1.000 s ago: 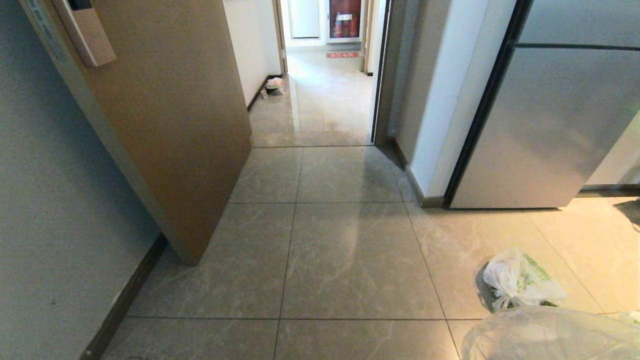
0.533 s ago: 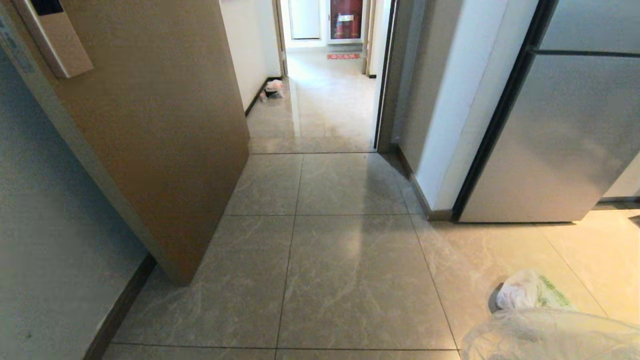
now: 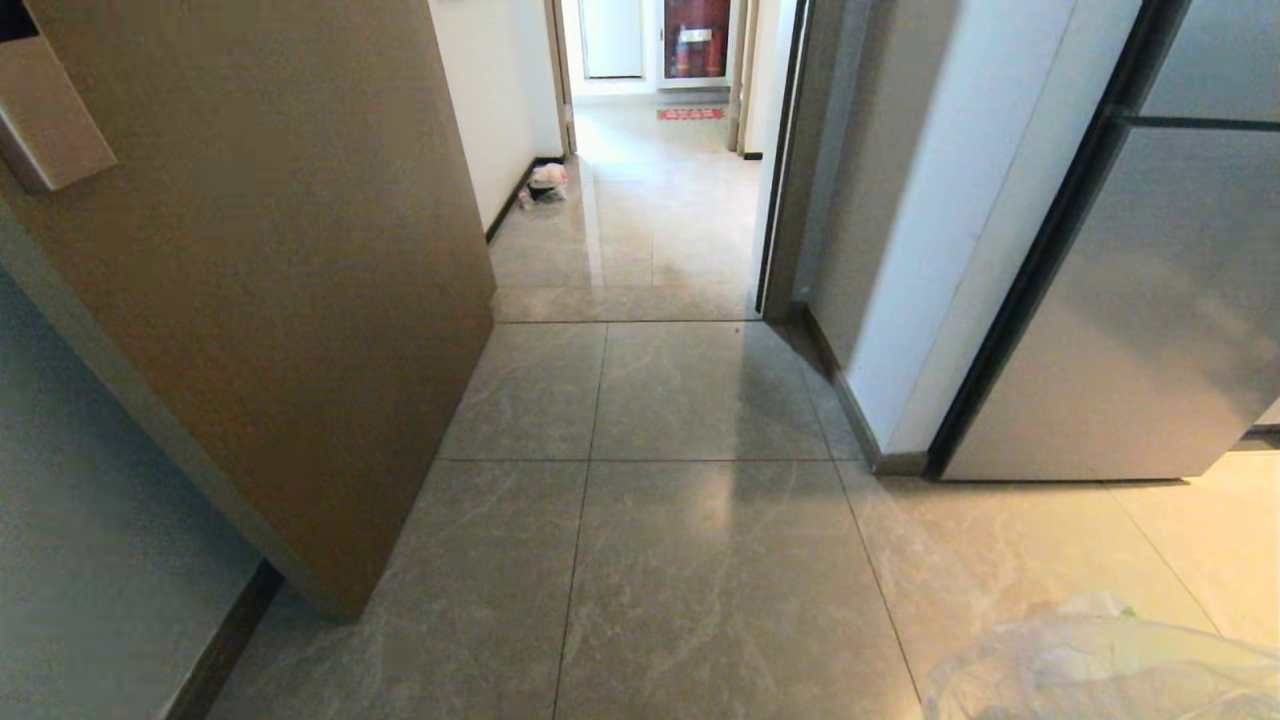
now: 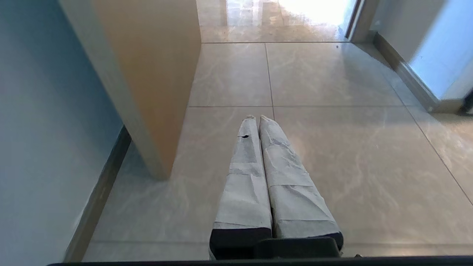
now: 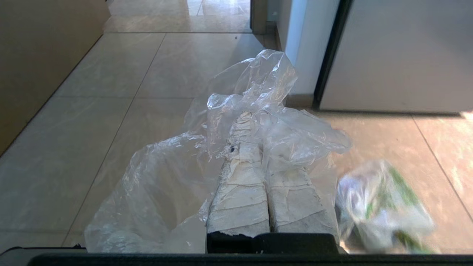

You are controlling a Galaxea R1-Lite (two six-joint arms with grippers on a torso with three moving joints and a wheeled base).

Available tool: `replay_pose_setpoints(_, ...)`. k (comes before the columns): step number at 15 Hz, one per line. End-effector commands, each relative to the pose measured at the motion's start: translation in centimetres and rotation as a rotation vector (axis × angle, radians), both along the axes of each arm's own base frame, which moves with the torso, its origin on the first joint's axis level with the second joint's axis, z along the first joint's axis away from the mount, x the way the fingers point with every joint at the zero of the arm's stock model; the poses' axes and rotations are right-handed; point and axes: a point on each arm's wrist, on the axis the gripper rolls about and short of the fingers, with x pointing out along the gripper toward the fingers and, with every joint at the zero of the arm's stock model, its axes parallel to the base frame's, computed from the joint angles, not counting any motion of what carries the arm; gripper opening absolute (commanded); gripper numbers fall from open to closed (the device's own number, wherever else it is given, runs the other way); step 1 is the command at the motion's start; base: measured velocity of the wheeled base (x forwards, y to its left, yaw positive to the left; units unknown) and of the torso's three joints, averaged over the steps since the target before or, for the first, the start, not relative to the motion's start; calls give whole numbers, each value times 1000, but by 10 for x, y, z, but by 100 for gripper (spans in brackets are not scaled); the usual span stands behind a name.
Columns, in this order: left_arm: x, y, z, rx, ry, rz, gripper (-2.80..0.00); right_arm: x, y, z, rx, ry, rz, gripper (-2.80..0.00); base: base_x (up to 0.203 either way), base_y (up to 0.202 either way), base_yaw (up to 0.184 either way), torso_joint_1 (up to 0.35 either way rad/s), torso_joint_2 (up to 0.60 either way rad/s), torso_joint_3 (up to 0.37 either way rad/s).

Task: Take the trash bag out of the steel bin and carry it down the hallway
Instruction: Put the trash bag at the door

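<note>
The trash bag (image 5: 162, 184) is a clear, crinkly plastic liner bunched over and around my right gripper (image 5: 255, 119), which is shut on it just above the floor. A fold of the same trash bag (image 3: 1100, 670) shows at the lower right corner of the head view. My left gripper (image 4: 257, 117) is shut with nothing in it, its taped fingers pointing ahead over the tiles. The hallway (image 3: 650, 210) of glossy grey tiles runs straight ahead through the doorway. The steel bin is out of view.
An open tan door (image 3: 300, 250) stands close on the left. A white wall corner (image 3: 930, 250) and a steel-grey cabinet front (image 3: 1150, 330) stand on the right. A white grocery bag with green print (image 5: 380, 207) lies beside the right gripper. A small bundle (image 3: 546, 183) lies by the hallway's left wall.
The whole view has shifted as the camera moved forward towards the doorway. The door and wall corner loom nearer, and the white grocery bag has slid almost out of the head view.
</note>
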Motion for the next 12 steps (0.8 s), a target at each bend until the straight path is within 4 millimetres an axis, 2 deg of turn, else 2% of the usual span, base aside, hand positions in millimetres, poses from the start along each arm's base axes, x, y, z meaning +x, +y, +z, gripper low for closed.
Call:
replay_pose_setpoints(1, 0, 0, 0, 0, 1, 1, -280, 0, 0, 0, 0, 3, 1, -280, 194, 0, 1, 7, -1, 2)
replay_pose_setpoints(12, 0, 0, 0, 0, 1, 1, -280, 0, 0, 0, 0, 3, 1, -280, 192, 0, 1, 3, 2, 3)
